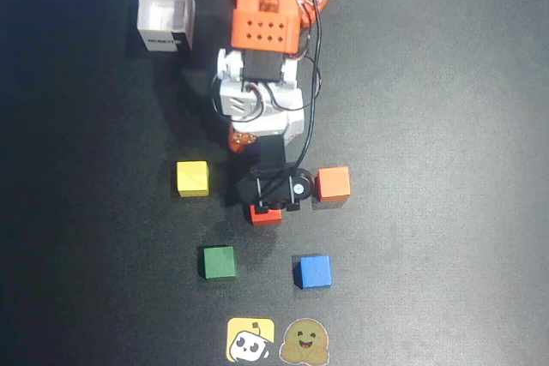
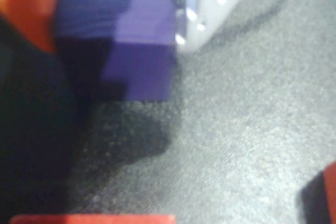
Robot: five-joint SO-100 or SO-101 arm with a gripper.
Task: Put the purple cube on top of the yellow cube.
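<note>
Here your tool (image 1: 268, 203) seems clamped on the purple cube (image 2: 140, 59), still resting on the worktop (image 1: 429, 126) between the orange cube (image 1: 333, 183) and the yellow cube (image 1: 193, 177), and a shallow grip could drop it.

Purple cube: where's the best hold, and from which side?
Its two opposite flat side faces, from above. In the wrist view the purple cube shows square, parallel faces beside a white finger. The red cube lies close, probably crowding a sideways approach.
</note>
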